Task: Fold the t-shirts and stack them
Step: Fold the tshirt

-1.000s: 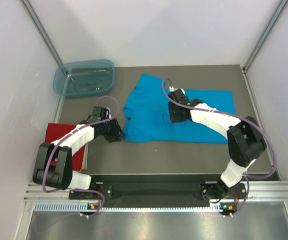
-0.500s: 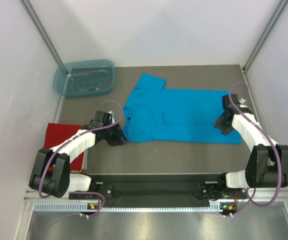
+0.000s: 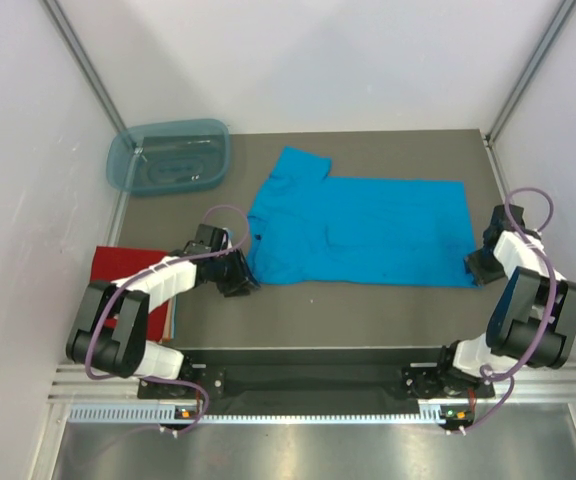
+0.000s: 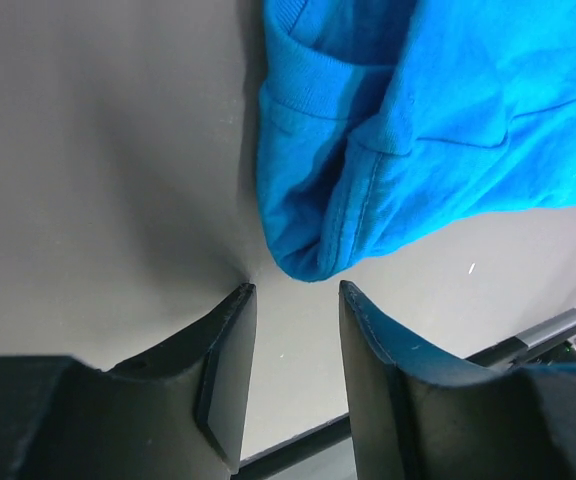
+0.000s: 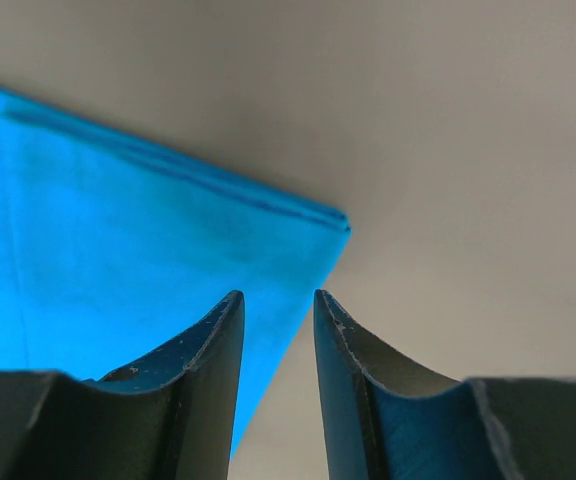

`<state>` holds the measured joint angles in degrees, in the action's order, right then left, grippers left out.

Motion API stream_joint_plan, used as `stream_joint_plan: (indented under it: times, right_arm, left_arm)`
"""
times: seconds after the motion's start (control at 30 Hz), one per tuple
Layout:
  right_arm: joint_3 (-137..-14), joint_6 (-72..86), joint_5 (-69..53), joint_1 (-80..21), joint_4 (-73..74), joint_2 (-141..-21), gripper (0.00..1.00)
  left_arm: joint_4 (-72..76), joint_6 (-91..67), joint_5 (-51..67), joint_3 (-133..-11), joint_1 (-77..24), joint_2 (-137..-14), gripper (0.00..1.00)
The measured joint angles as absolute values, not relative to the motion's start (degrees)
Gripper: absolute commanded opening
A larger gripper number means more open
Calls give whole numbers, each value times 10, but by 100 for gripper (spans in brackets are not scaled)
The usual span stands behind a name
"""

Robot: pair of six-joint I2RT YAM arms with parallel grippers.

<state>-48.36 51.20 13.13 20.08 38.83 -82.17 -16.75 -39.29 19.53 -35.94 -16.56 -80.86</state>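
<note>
Blue shirt lies spread flat on the table, a little toward 12 o'clock from the middle. Its collar end is at 9 o'clock and its hem at 3 o'clock, and one sleeve juts toward 11 o'clock. The red shirt, folded to a flat rectangle, lies at the table's 8 o'clock edge, partly under the left arm and well apart from the blue one.

The left gripper sits low at the blue shirt's 7 o'clock corner, jaws apart with nothing between them. A bunched fold of cloth lies just beyond the tips; whether it touches them I cannot tell.

The right gripper is at the hem's 4 o'clock corner, jaws parted by a narrow gap with nothing pinched.

The tub stands at 10 o'clock.
</note>
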Motion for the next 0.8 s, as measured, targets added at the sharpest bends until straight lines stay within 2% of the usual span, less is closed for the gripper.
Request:
stream_joint_plan:
  times: [0.2, 0.3, 0.47, 0.53, 0.8]
  right_arm:
    - [-479, 506, 123, 212, 371, -843, 33]
    - [-477, 502, 126, 212, 361, -853, 24]
    - [-477, 491, 131, 213, 354, -869, 13]
    - [-477, 488, 134, 213, 354, -869, 0]
    - [-476, 479, 146, 213, 347, -869, 0]
  left_arm:
    - [-168, -390, 170, -368, -166, -812, 38]
    - [-175, -387, 148, -374, -166, -813, 31]
    - [-188, -375, 113, -393, -166, -825, 29]
    - [-192, -373, 106, -402, -166, -829, 29]
    - [-211, -364, 82, -419, -166, -840, 29]
